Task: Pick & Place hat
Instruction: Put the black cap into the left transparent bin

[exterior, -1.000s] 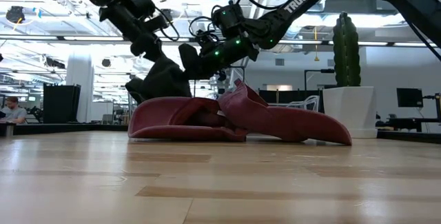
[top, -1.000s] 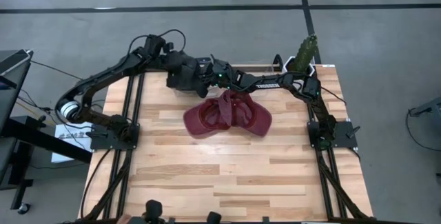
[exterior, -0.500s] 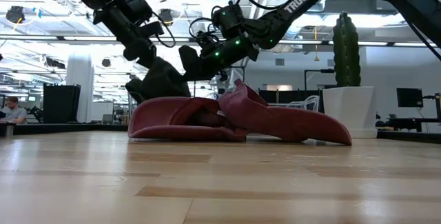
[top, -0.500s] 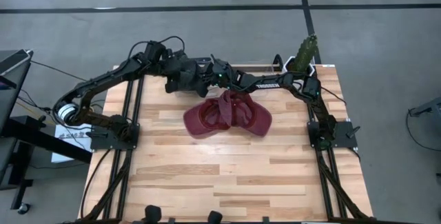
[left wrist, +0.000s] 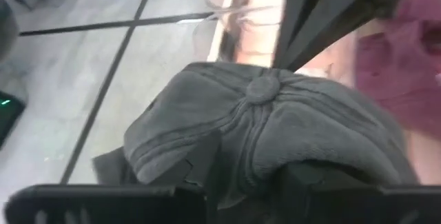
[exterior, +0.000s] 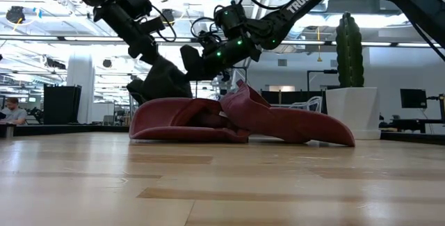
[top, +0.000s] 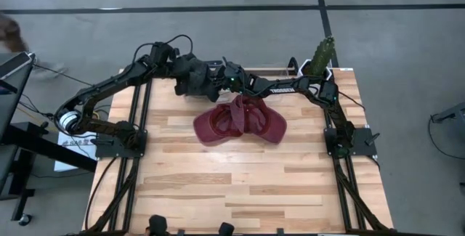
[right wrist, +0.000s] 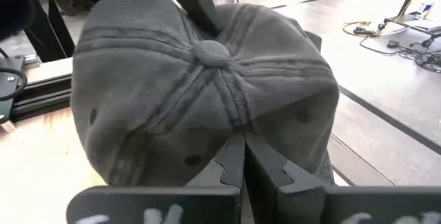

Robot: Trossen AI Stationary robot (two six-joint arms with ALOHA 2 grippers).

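Pinching grey hat (right wrist: 200,93), right hand (right wrist: 242,156)

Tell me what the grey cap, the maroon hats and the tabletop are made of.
Grey cap: looks like washed cotton twill, matte and faded, with stitched panel seams, eyelets and a fabric top button.
Maroon hats: soft matte cloth, judging by their limp folds; the weave can't be made out.
Tabletop: wood planks, light, with visible grain and a slight sheen.
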